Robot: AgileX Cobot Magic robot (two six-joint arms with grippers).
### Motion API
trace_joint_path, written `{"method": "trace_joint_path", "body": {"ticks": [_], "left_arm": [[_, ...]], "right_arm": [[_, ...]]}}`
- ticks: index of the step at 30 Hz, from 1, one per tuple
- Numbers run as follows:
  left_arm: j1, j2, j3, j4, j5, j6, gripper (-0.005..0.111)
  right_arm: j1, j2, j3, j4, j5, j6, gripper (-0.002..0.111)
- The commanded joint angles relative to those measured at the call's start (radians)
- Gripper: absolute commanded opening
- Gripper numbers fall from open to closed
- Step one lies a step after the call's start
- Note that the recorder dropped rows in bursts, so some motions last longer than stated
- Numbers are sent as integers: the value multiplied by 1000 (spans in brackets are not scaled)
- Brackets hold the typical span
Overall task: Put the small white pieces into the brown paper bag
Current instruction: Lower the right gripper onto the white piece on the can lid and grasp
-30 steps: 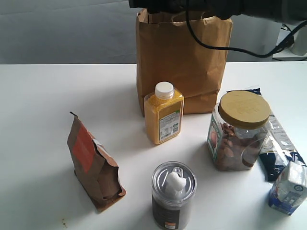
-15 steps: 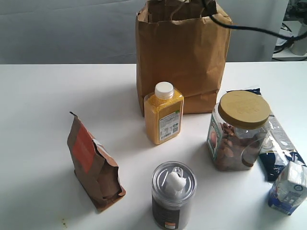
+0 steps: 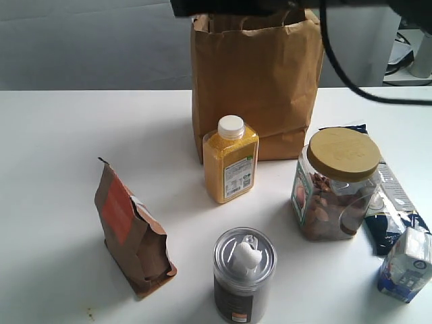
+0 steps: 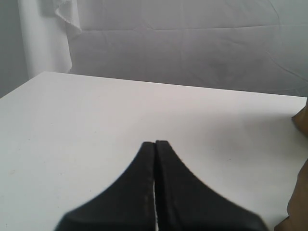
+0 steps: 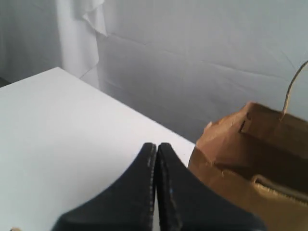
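The tall brown paper bag (image 3: 255,81) stands open at the back of the white table; its mouth and a twisted handle also show in the right wrist view (image 5: 250,159). One small white lump (image 3: 246,258) rests on the clear lid of a dark canister (image 3: 243,277) at the front. No other white pieces show. A dark arm (image 3: 229,7) stretches across above the bag's mouth. My right gripper (image 5: 157,145) is shut and empty, beside the bag's top edge. My left gripper (image 4: 155,143) is shut and empty over bare table.
A yellow bottle with a white cap (image 3: 231,160) stands in front of the bag. A small brown pouch with an orange label (image 3: 131,229) is at the front left. At right are a clear jar with a wooden lid (image 3: 334,183) and blue packets (image 3: 398,216).
The dark arm over the bag rose almost out of view half a second ago and is back now, reaching further left. The things on the table have not moved.
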Motion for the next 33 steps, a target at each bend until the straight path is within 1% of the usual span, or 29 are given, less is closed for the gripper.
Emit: {"method": "trace_joint_path", "body": {"ticks": [1,5,9,11,13,15,18,20,22,29,33], "left_arm": [[-8,-3,4,-8,-6,-6,0],[-8,-3,4,-8,-6,-6,0],[-8,-3,4,-8,-6,-6,0],[-8,-3,4,-8,-6,-6,0],[-8,-3,4,-8,-6,-6,0],[-8,-3,4,-8,-6,-6,0],[-8,-3,4,-8,-6,-6,0],[-8,-3,4,-8,-6,-6,0],[-8,-3,4,-8,-6,-6,0],[-8,-3,4,-8,-6,-6,0],[-8,-3,4,-8,-6,-6,0]], "right_arm": [[19,-83,119,14,34,33,0],[30,-152,215,69,81,38,0],[57,-208,302,127,91,38,0],[80,-237,337,153,91,38,3],[107,-260,363,188,96,38,13],[135,-277,392,210,110,38,27],[158,-290,422,257,156,38,44],[173,-294,440,277,192,41,50],[186,-303,459,279,215,59,52],[226,-341,495,302,319,118,52],[226,-344,500,328,383,118,52]]}}
